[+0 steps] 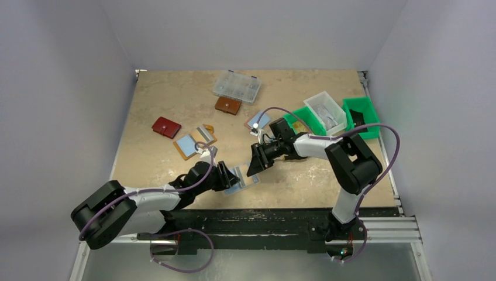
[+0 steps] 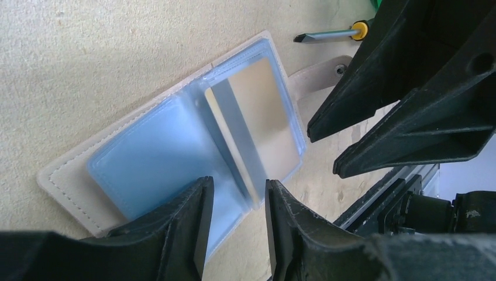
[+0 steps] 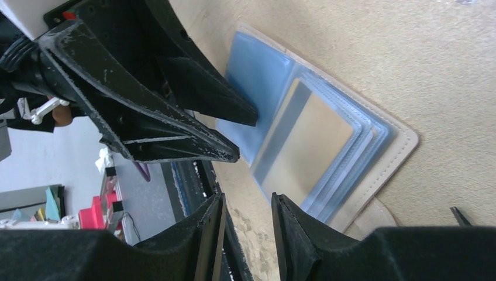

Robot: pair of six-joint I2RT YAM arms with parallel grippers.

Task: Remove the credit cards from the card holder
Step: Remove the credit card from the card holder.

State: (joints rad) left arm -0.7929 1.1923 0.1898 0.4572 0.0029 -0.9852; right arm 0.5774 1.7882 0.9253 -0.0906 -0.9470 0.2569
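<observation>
From above, the tan folding card holder (image 1: 244,179) lies open near the front edge of the beige table (image 1: 164,93), between my left gripper (image 1: 227,175) and my right gripper (image 1: 256,164). Farther back stands a clear plastic compartment box (image 1: 237,86), its contents too small to make out. To the right, a white tub (image 1: 326,110) with something pale inside sits beside two green bins (image 1: 365,108). A dark brown wallet (image 1: 228,105), a red wallet (image 1: 166,127) and two other card holders (image 1: 187,145) lie well apart from the holder.

My left wrist camera shows my left fingers partly apart and gripping nothing, their tips over the near edge of the holder's pale blue sleeves. The right-hand sleeve holds a silvery-beige card with a grey stripe (image 2: 257,123); the left-hand one looks plain blue. This view also shows the round snap tab (image 2: 319,75) and a screwdriver with a yellow-and-green handle (image 2: 333,34) beyond it.

My right wrist camera shows my right fingers also partly apart and empty, just off the holder's edge. Here the clear sleeves are visibly stacked and fanned under the striped card. One left fingertip is over the blue sleeve. I can read no lettering anywhere.
</observation>
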